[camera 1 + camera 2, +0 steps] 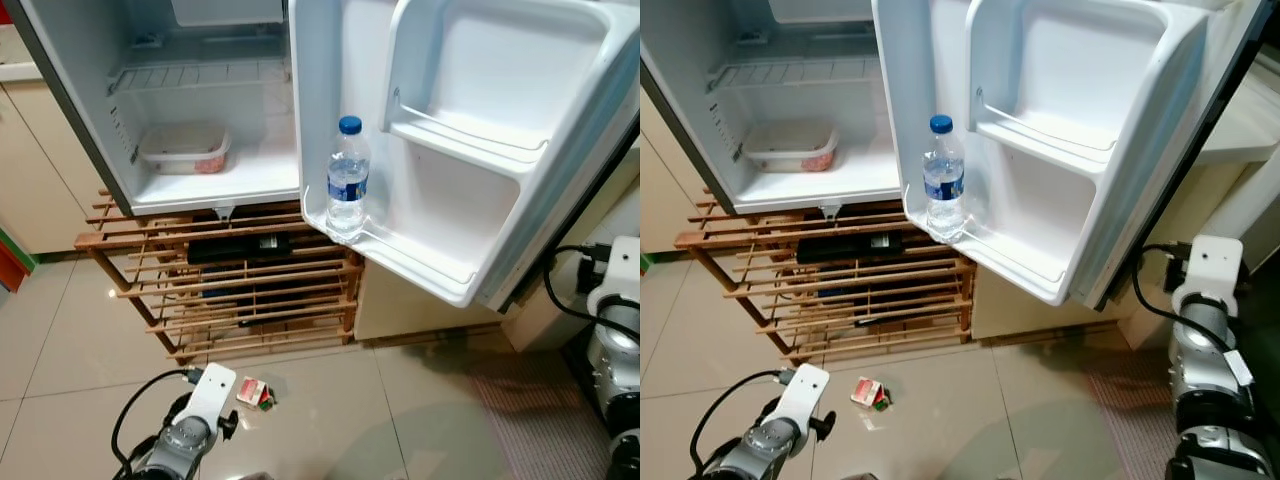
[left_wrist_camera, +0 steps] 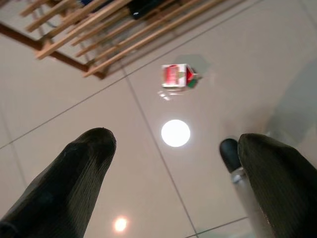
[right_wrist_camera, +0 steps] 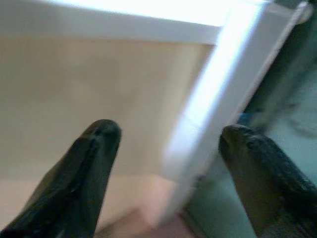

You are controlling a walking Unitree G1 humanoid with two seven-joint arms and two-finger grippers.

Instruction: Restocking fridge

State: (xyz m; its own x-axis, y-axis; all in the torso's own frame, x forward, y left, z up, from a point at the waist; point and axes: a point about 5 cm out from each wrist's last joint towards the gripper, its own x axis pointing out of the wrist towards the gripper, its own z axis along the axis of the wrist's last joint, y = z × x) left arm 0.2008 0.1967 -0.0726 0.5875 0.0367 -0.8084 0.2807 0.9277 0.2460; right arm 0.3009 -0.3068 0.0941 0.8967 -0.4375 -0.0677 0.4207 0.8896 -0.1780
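Observation:
The small fridge (image 1: pixel 200 190) stands open on a wooden slatted rack (image 1: pixel 240 300). A clear water bottle (image 1: pixel 347 180) with a blue cap stands upright in the lowest shelf of the open door (image 1: pixel 470 150). Inside, a white lidded container (image 1: pixel 185 148) rests on the bottom shelf. A small red and white carton (image 1: pixel 254 393) lies on the tiled floor in front of the rack, also seen as the carton (image 2: pixel 176 76). My left gripper (image 2: pixel 171 163) hangs low above the floor, open and holding nothing. My right gripper (image 3: pixel 166 158) is open beside the fridge door's outer edge.
Beige cabinets (image 1: pixel 30 170) stand to the left of the fridge. A black box (image 1: pixel 240 247) lies inside the rack. A patterned mat (image 1: pixel 540 400) covers the floor at the right. A ceiling light glares off the tiles (image 2: pixel 175 133).

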